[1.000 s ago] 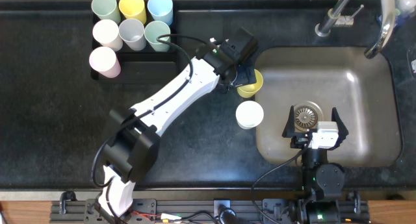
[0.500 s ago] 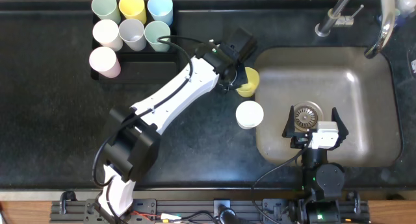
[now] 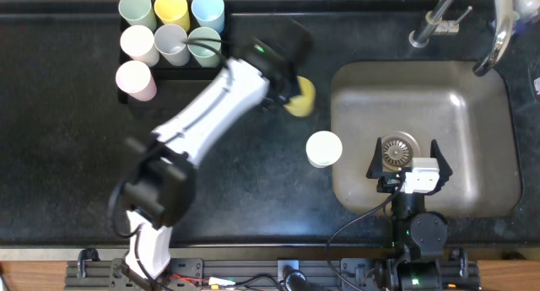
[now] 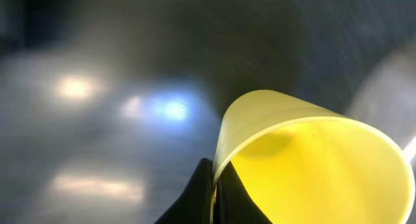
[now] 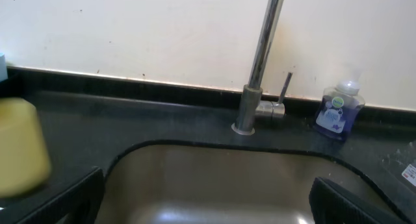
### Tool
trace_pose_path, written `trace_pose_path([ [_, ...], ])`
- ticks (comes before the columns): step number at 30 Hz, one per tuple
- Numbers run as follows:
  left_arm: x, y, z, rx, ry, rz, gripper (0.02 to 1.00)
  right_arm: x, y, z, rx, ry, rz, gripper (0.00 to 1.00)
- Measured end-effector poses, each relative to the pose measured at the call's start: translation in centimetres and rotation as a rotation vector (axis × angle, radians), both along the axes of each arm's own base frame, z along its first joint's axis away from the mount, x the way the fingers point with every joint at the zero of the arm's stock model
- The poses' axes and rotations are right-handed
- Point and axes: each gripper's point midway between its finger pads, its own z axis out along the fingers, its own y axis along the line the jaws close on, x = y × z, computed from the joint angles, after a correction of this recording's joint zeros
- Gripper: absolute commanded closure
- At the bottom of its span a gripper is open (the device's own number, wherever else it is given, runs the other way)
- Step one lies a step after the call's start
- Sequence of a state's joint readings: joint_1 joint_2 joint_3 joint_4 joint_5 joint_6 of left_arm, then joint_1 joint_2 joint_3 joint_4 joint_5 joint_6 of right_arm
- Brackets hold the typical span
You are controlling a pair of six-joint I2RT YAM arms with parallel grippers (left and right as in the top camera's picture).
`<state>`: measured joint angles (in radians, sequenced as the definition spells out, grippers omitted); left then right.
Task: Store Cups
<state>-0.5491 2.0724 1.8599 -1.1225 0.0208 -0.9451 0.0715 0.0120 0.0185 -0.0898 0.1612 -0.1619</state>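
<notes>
Top view: the left claw (image 3: 283, 87) is clamped on the rim of the yellow cup (image 3: 299, 95), held above the desk (image 3: 253, 173) between the sink (image 3: 472, 190) and the cup rack (image 3: 181, 76). The rack lies up-left of the cup, nearest this arm. The cup is plain, glossy and empty, its mouth facing the wrist camera. The right claw (image 3: 406, 160) hangs apart over the sink, and a white cup (image 3: 324, 148) stands at the sink's edge.

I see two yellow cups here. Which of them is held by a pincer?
The yellow cup left of the sink: the left pincer clamps its rim. The other yellow cup stands in the tray, back row, untouched.
</notes>
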Motion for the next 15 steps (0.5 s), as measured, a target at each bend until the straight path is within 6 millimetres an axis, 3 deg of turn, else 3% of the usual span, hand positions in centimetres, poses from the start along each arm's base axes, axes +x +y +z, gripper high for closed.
trace_pose_path([
  [2,1.1,4.2,2.1,0.003,-0.004,0.093,0.982,0.0,0.0,0.0,0.0,0.0,0.0,0.003],
  [5,2.0,12.2,5.7,0.007,-0.022,0.273,0.982,0.0,0.0,0.0,0.0,0.0,0.0,0.003],
  [8,2.1,18.8,7.7,0.017,-0.039,0.447,0.982,0.0,0.0,0.0,0.0,-0.001,0.0,0.005],
  [11,2.6,21.9,7.7,0.017,-0.055,0.547,0.98,0.0,0.0,0.0,0.0,0.0,0.0,0.005],
  [15,1.6,22.7,4.7,0.027,0.013,0.62,0.982,0.0,0.0,0.0,0.0,0.0,0.0,0.005],
])
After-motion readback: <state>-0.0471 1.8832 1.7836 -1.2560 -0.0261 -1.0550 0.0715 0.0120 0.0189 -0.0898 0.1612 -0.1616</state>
